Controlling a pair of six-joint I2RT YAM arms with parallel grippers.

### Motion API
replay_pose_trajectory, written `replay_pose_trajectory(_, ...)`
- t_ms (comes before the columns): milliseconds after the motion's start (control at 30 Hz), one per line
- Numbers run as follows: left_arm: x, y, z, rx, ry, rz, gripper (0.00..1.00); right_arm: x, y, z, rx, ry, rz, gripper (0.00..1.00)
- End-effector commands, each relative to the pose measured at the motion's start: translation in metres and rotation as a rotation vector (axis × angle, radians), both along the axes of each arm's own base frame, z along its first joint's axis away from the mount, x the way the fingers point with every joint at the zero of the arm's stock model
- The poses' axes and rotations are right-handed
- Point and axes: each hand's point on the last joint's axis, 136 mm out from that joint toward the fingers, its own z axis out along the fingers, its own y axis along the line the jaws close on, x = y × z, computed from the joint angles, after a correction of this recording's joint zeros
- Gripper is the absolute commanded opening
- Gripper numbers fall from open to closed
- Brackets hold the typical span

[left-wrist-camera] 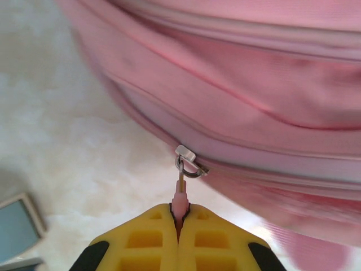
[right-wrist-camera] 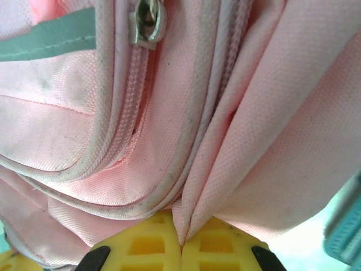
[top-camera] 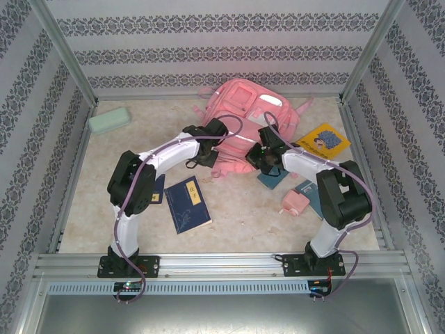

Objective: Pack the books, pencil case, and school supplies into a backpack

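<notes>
The two arms meet at the near edge of the backpack (top-camera: 243,104), which lies flat toward the far side of the table (top-camera: 236,223), and the split of work looks deliberate. The left gripper (left-wrist-camera: 179,217) is clamped tight on the thin pink zipper tab (left-wrist-camera: 180,199) that hangs from a small metal ring (left-wrist-camera: 189,164) on the bag's zip line, while the right gripper (right-wrist-camera: 181,241) is pinched shut on a fold of fabric (right-wrist-camera: 225,169) beside a zipped seam. My reading is that the right one anchors the soft bag so that a pull on the tab runs the zipper instead of dragging the whole bag along — the opening step, with nothing packed yet. The rest lies on the table around it: the mint-green pencil case (top-camera: 109,120) well apart at the far left, a yellow book (top-camera: 325,140) just right of the bag, a navy book (top-camera: 187,204) in the open near the left arm, and a pink block (top-camera: 295,202) and teal pads (top-camera: 270,179) by the right arm. The backpack itself is soft pink woven cloth with pale piping along its seams, a grey-green strip (right-wrist-camera: 51,39) on one panel and slightly grubby trim — slack and creased, so it will likely bunch under any tug.
</notes>
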Motion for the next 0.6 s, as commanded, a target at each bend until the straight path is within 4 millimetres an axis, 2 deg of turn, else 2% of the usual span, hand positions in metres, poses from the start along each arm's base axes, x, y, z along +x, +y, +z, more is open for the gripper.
replay_pose_trajectory(0,0.017,0.054,0.007,0.141,0.008,0.07,0.0,0.025,-0.033,0.044,-0.113,-0.155,-0.01,0.0)
replay_pose_trajectory(200,0.058,0.079,0.007,0.107,-0.01,0.154,0.0,0.031,-0.052,0.071,-0.147,-0.217,0.046,0.0)
replay_pose_trajectory(367,0.1,0.087,0.002,0.049,-0.031,0.197,0.0,0.029,-0.058,0.083,-0.159,-0.245,0.082,0.0)
replay_pose_trajectory(467,0.116,0.081,0.003,-0.003,-0.039,0.196,0.0,0.032,-0.057,0.083,-0.153,-0.247,0.116,0.0)
replay_pose_trajectory(567,0.114,0.07,0.008,-0.067,-0.047,0.178,0.0,0.042,-0.053,0.077,-0.156,-0.229,0.151,0.0)
